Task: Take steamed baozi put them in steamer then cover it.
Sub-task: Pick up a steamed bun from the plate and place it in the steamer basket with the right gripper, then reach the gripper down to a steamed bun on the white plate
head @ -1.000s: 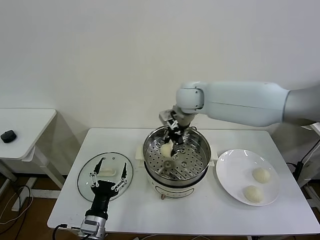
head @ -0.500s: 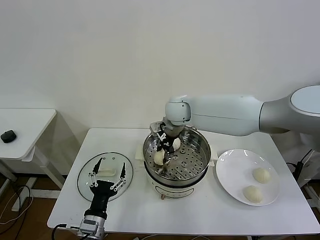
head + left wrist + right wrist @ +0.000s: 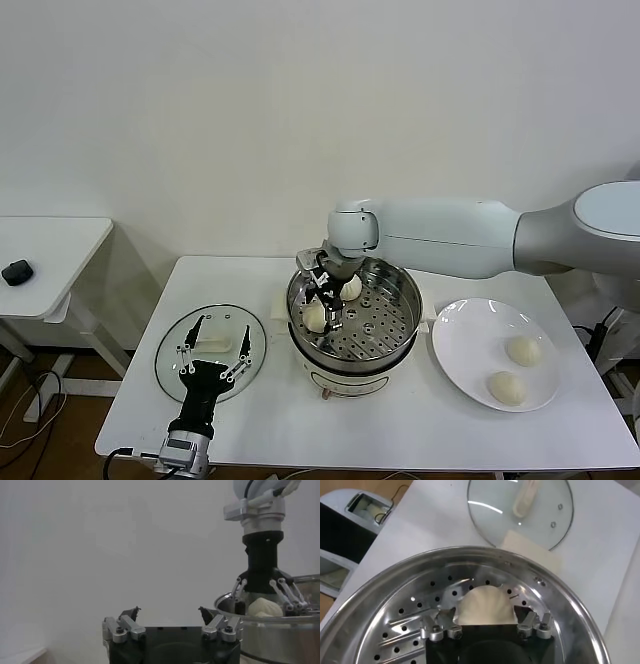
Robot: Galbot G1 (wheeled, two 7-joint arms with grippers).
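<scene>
The steel steamer [image 3: 400, 300] sits on its cream cooker base [image 3: 345, 380] at mid-table. My right gripper [image 3: 324, 306] reaches down into it, open around a cream-white baozi [image 3: 314, 318] resting on the perforated floor. In the right wrist view the baozi [image 3: 484, 605] fills the gap between the fingers [image 3: 527, 616]. A second baozi [image 3: 351, 288] lies in the steamer behind it. Two more baozi [image 3: 522, 350] [image 3: 506, 388] lie on the white plate [image 3: 470, 340]. The glass cover [image 3: 170, 365] lies flat at the left. My left gripper [image 3: 213, 345] hovers open over it.
The cover also shows in the right wrist view [image 3: 520, 510], beside the steamer rim [image 3: 560, 592]. The left wrist view shows my open left gripper [image 3: 169, 612] and the right gripper [image 3: 264, 587] farther off. A side table [image 3: 60, 235] with a black object [image 3: 16, 271] stands far left.
My right gripper has carried the baozi from the steamer's rim down and leftward into the basket; in the last half second it still moved. The left arm has not moved.
</scene>
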